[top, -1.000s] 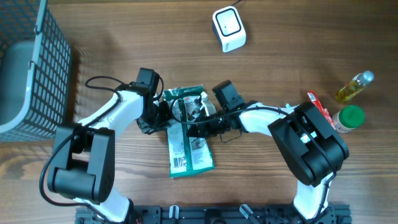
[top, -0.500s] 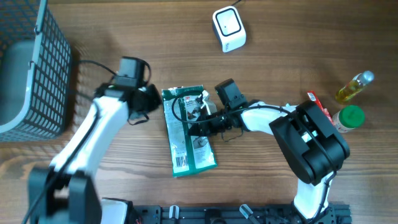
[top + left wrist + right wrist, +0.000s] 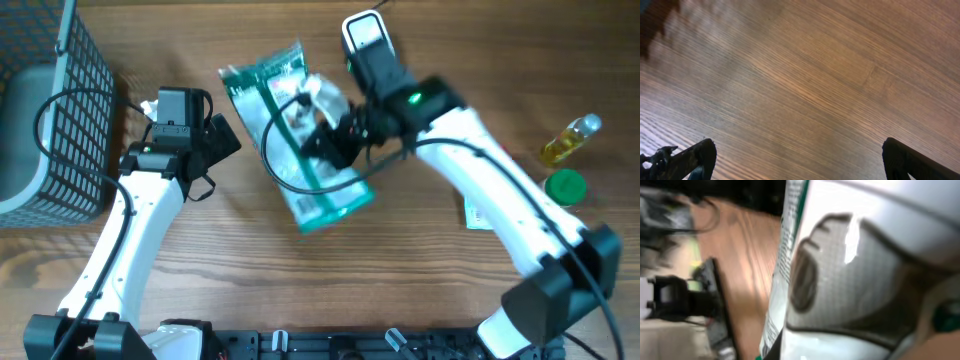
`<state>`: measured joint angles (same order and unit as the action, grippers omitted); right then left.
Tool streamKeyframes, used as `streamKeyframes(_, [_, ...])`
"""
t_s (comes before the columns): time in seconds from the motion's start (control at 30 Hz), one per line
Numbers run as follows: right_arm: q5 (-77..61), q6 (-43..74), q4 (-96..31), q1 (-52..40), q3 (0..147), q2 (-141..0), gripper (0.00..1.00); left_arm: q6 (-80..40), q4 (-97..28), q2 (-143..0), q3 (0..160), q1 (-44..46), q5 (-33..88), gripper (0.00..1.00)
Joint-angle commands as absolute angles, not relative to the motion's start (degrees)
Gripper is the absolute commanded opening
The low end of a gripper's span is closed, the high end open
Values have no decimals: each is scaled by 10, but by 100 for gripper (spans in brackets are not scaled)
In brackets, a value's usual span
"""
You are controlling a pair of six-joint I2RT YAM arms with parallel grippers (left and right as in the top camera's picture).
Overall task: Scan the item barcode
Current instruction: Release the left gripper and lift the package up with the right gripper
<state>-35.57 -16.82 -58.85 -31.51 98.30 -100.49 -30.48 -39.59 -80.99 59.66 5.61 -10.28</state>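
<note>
With my left pincer (image 3: 215, 140) spread wide, only my right pincer (image 3: 338, 140) clamps the green packet (image 3: 290, 120), which may sag or slip, turning its barcode, indistinct from overhead, off the scanner (image 3: 360, 25).

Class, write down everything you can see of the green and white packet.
The green and white packet is a flat, glossy plastic pack with green edges, white printed panels and a clear window. In the right wrist view, a dark rounded item shows behind that window. The packet sits slanted, one end toward the far side of the wooden table, and seems to hang above it. The right gripper is shut on its middle, and a black cable loops across its face.
</note>
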Motion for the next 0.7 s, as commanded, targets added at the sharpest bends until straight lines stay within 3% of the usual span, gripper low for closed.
streamKeyframes(0.0, [-228,-376,-670,-313,1140,-988,4,-302,-395,-813,600,53,-121,100])
streamKeyframes(0.27, [-55,-585,-618,-313,1222,-1000,4,-302,-396,-813,600,53,-121,100])
streamKeyframes(0.67, [169,-646,-432,-306,1222,-1169,4,-302,-396,-813,600,53,-121,100])
